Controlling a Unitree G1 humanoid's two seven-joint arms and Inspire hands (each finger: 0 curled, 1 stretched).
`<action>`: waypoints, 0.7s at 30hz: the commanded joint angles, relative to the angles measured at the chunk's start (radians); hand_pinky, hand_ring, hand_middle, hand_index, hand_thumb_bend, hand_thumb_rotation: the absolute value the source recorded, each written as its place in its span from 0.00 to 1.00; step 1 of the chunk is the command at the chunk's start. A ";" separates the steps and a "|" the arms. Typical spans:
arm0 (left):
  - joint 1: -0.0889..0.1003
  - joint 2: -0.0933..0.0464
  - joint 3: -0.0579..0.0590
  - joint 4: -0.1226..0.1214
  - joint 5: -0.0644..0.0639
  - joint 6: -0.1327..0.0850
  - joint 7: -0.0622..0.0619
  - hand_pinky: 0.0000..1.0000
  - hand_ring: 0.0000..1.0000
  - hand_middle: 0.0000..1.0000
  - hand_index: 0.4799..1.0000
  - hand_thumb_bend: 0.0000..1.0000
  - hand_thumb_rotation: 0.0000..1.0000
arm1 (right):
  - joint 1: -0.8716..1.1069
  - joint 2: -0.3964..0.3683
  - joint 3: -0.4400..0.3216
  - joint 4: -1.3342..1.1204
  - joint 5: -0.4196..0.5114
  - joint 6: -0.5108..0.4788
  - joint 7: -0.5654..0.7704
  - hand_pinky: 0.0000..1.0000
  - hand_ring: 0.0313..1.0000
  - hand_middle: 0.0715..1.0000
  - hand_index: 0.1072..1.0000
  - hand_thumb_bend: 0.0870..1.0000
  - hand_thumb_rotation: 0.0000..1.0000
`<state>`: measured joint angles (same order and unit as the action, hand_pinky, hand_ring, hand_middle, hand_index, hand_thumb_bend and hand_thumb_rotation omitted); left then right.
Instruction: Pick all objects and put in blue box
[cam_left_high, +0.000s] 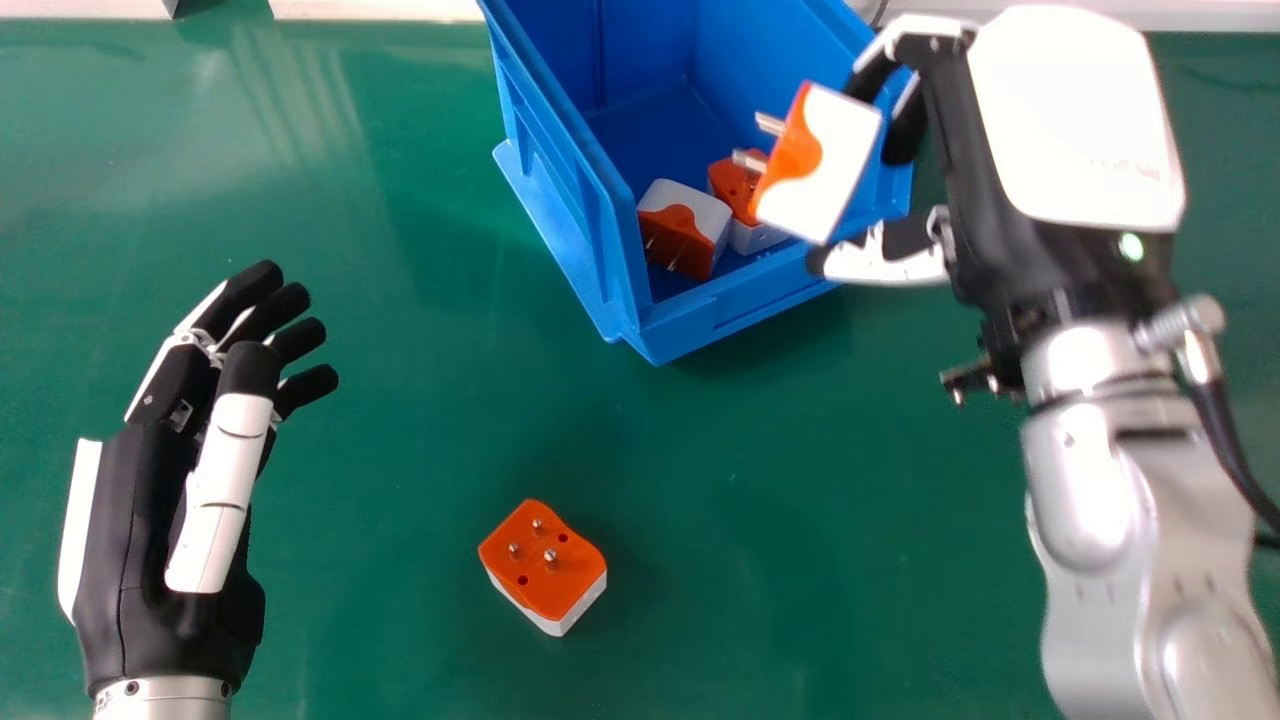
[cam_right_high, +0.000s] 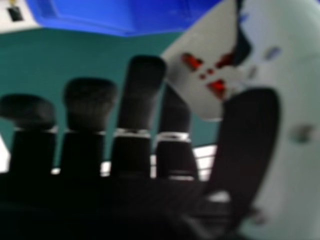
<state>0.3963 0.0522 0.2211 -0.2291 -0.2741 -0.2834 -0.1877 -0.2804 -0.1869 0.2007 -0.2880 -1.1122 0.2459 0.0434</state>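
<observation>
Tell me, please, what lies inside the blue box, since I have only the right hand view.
Observer: Two orange and white adapters, one beside the other, lie inside the blue box.
Operator: Thank you; could you say whether the table has any adapter on it?
Observer: Yes, a loose adapter sits there with its pins up.
Operator: And which way do the pins of the held adapter point from the right hand?
Observer: Toward the head view's left.
</observation>
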 joint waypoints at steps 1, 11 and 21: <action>-0.003 0.007 0.003 -0.021 0.001 -0.012 -0.004 0.75 0.80 0.82 0.61 0.75 0.68 | -0.088 -0.004 -0.002 0.046 0.004 -0.002 -0.036 0.09 0.11 0.35 0.42 0.47 0.00; -0.001 0.001 0.000 -0.035 0.000 -0.003 0.003 0.74 0.80 0.82 0.61 0.74 0.68 | -0.358 0.009 0.051 0.324 0.023 0.064 -0.027 0.12 0.15 0.39 0.42 0.47 0.00; -0.002 0.002 -0.005 -0.048 0.013 0.007 0.013 0.76 0.81 0.83 0.62 0.73 0.68 | -0.590 0.045 0.112 0.674 0.104 0.063 -0.098 0.14 0.19 0.39 0.44 0.47 0.00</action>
<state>0.3901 0.0520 0.2169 -0.2501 -0.2709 -0.2689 -0.1752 -0.8018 -0.1550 0.3092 0.3653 -1.0215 0.3153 -0.0137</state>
